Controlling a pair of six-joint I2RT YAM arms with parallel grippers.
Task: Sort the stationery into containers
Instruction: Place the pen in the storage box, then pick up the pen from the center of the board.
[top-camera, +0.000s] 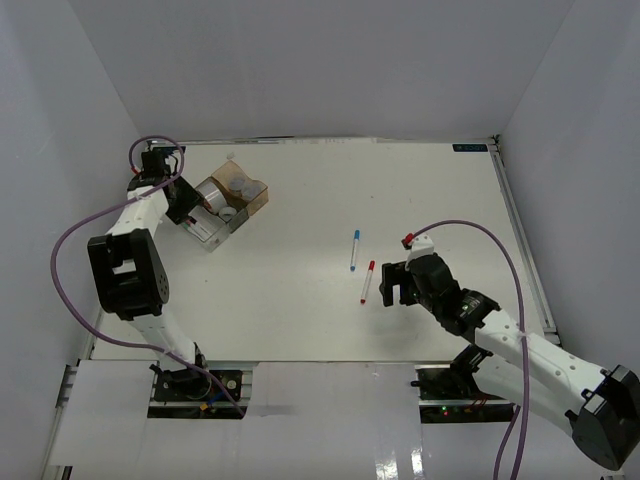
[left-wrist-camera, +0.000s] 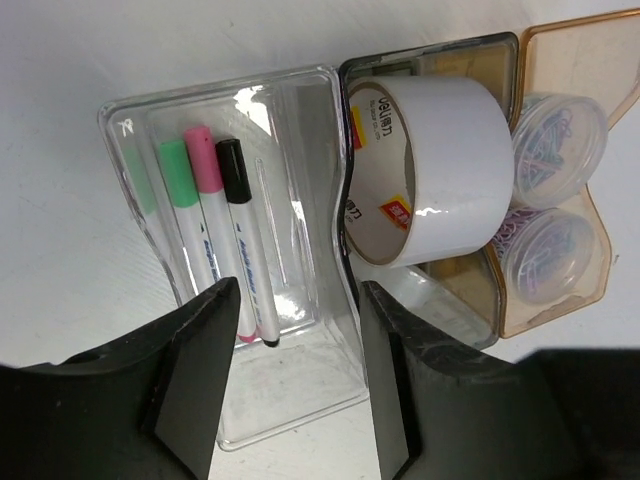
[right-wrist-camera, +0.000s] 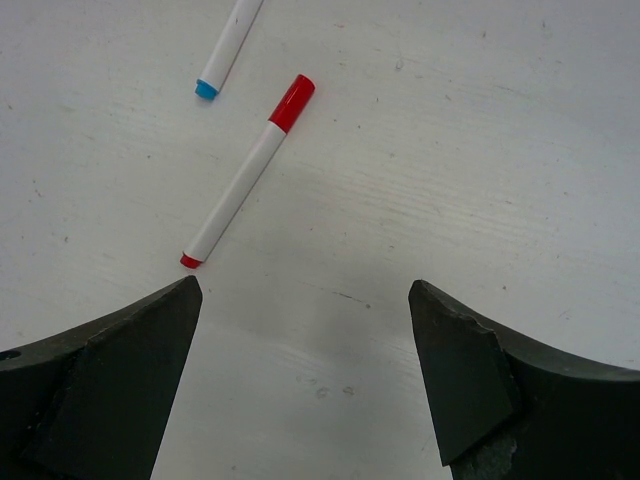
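The joined containers (top-camera: 243, 190) stand at the far left. In the left wrist view the clear box (left-wrist-camera: 300, 120) holds the green-capped marker (left-wrist-camera: 180, 185), pink-capped marker (left-wrist-camera: 205, 180) and black-capped marker (left-wrist-camera: 240, 220). The silvery tape ring (left-wrist-camera: 440, 160) lies in the box beside it. Two round tubs (left-wrist-camera: 558, 140) sit in the amber box (left-wrist-camera: 600, 60). I cannot make out the small clear tape roll. My left gripper (left-wrist-camera: 298, 380) is open and empty over the clear box's far end. The blue-capped marker (top-camera: 355, 250) and red-capped marker (top-camera: 367, 282) lie on the table. My right gripper (right-wrist-camera: 305, 288) is open and empty, just right of the red marker (right-wrist-camera: 248, 172).
The white table (top-camera: 300, 300) is walled in at the back and both sides, with a raised rim along its right edge (top-camera: 520, 240). A purple cable (top-camera: 480, 235) loops over the right arm, and another hangs by the left arm.
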